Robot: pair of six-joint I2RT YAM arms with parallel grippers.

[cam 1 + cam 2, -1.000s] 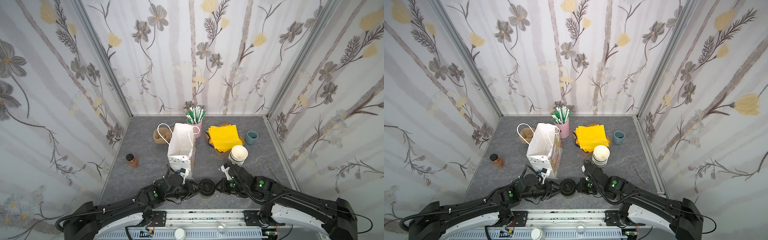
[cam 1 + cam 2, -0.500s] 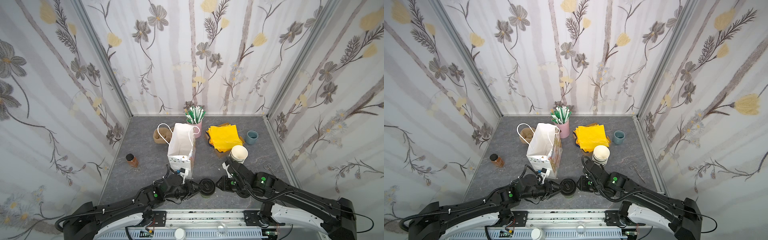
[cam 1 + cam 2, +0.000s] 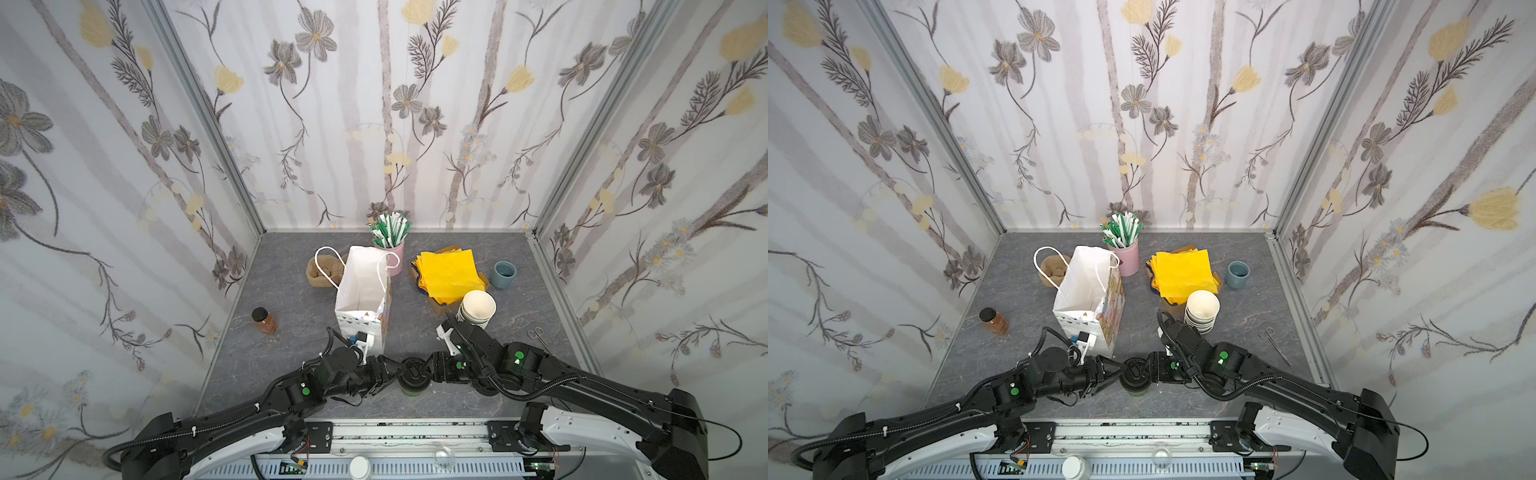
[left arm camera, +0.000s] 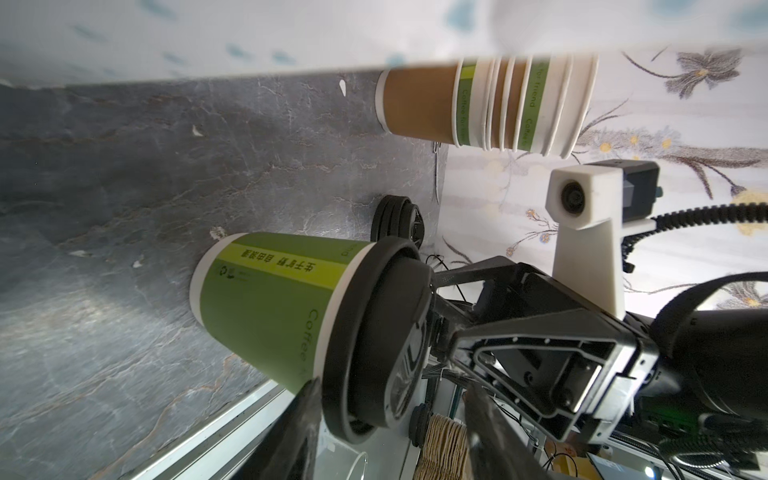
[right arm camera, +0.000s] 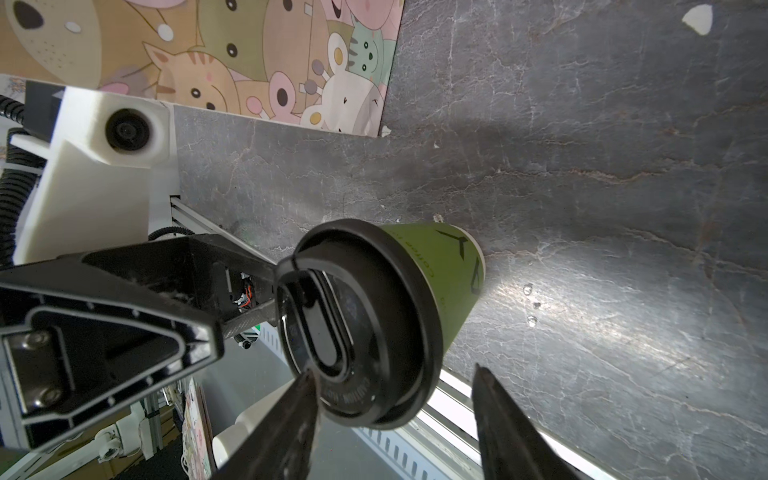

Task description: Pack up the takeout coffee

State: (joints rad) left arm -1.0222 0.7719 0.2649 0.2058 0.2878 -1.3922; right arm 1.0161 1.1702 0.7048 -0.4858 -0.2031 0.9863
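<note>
The takeout coffee (image 3: 411,376) (image 3: 1133,376) stands upright near the table's front edge, a green paper cup (image 4: 270,303) with a black sip lid (image 5: 357,324). My left gripper (image 3: 392,370) (image 4: 395,436) comes at it from the left. It is open, with one finger against the lid's rim and the other clear of it. From the right, my right gripper (image 3: 428,368) (image 5: 395,428) is open too, straddling the lid with a gap on one side. The white paper bag (image 3: 363,291) stands open just behind the left gripper.
A stack of lidless cups (image 3: 478,307) stands behind the right arm, with a low pile of black lids (image 4: 397,222) near it. Yellow napkins (image 3: 449,274), a blue-grey cup (image 3: 504,274), a pink straw holder (image 3: 390,245), an amber jar (image 3: 264,321) and scissors (image 3: 540,336) lie around.
My right gripper was shut at the lid and has opened wide around it. The left gripper's jaws have spread a little. The cup has stayed in place.
</note>
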